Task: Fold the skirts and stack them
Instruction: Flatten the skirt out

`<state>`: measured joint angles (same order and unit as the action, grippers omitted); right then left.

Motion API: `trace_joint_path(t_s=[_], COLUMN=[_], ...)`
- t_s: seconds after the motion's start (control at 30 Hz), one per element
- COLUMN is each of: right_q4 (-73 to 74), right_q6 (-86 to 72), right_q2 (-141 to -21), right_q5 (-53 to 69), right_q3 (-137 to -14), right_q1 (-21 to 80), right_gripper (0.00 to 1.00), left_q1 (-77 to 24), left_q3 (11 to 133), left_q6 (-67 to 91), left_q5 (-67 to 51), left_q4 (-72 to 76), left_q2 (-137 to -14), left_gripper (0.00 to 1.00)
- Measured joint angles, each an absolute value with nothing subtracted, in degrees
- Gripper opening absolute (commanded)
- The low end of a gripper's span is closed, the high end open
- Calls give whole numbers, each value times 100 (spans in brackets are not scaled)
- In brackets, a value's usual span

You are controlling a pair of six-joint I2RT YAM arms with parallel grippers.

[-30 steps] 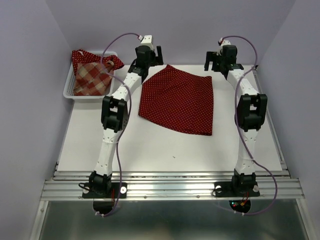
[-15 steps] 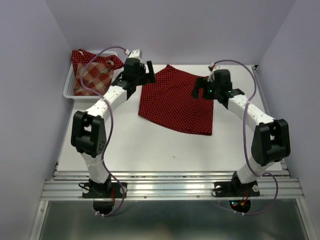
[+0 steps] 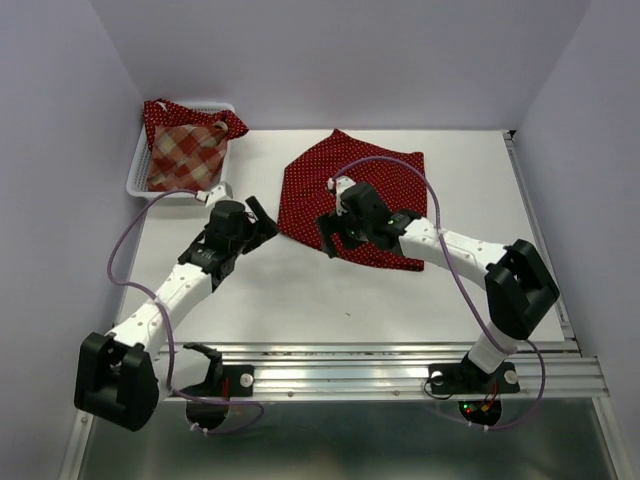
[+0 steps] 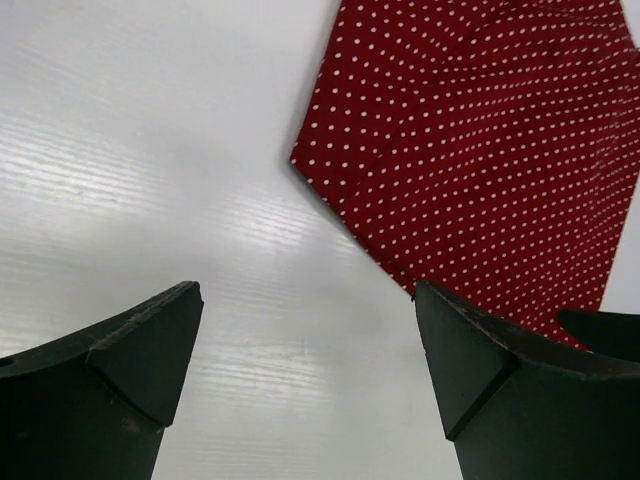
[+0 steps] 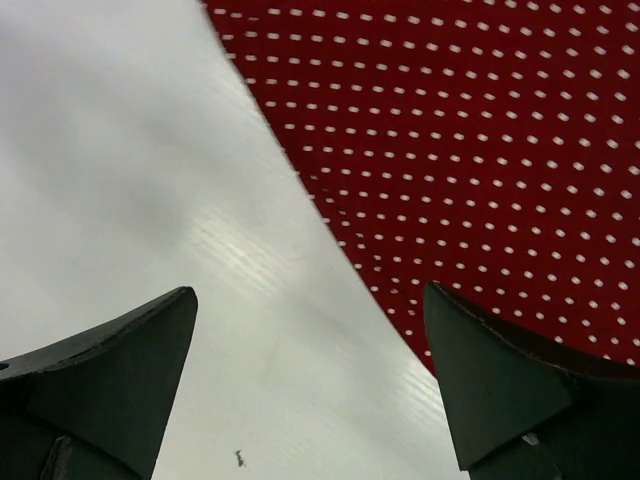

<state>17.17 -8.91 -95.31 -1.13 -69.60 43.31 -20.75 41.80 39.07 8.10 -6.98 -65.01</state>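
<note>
Our left gripper (image 3: 262,220) and right gripper (image 3: 328,236) were wide open, holding nothing
The dotted skirt (image 3: 365,200) lay flat at 12 o'clock; the plaid skirt (image 3: 185,155) sat in the basket (image 3: 160,194) at 10 o'clock

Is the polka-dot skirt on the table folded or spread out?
Spread out: the polka-dot skirt lies flat on the table with no fold visible.

A white mesh basket (image 3: 139,183) sits on the table (image 3: 300,295), at its far-left corner.
</note>
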Motion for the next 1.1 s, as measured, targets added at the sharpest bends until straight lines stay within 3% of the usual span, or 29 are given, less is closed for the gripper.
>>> trace_joint_path(t_s=[0.1, 0.23, 0.53, 0.6, 0.63, 0.67, 0.83, 0.9, 0.93, 1.1], right_q4=[1756, 1800, 1846, 1839, 1844, 1844, 1835, 1778, 1765, 1747], right_q6=[-1155, -1699, -2445, -2502, -2515, -2532, -2552, -2552, -2552, -2552], right_q2=[-9614, -9616, -9555, -9417, -9295, -9166, -8840, -8807, -8796, -8790], right_q5=[-589, -1111, -1306, -1356, -1363, -1369, -1374, -1374, -1367, -1339], right_q3=[-6890, -6497, -5511, -5242, -5129, -5000, -4657, -4606, -4595, -4595], right_q1=[4268, 4189, 3527, 3339, 3288, 3267, 3271, 3253, 3238, 3153], right_gripper=[100, 100, 100, 100, 100, 100, 100, 100, 100, 100], left_q1=[-2073, -2073, -2073, -2073, -2073, -2073, -2073, -2071, -2067, -2086], left_q3=[4084, 4200, 4626, 4772, 4794, 4890, 5332, 5527, 5601, 5907], left_q6=[4003, 3990, 3948, 3951, 3948, 3962, 4029, 4032, 4032, 3935], left_q5=[696, 434, 97, -8, -30, -78, -172, -207, -259, -379], left_q4=[-386, 36, 504, 709, 746, 864, 1160, 1157, 1151, 1024], left_q2=[-6477, -7338, -8917, -9273, -9358, -9550, -10134, -10324, -10392, -10488], left_gripper=[99, 99, 98, 88, 88, 75, 51, 24, 0, 0])
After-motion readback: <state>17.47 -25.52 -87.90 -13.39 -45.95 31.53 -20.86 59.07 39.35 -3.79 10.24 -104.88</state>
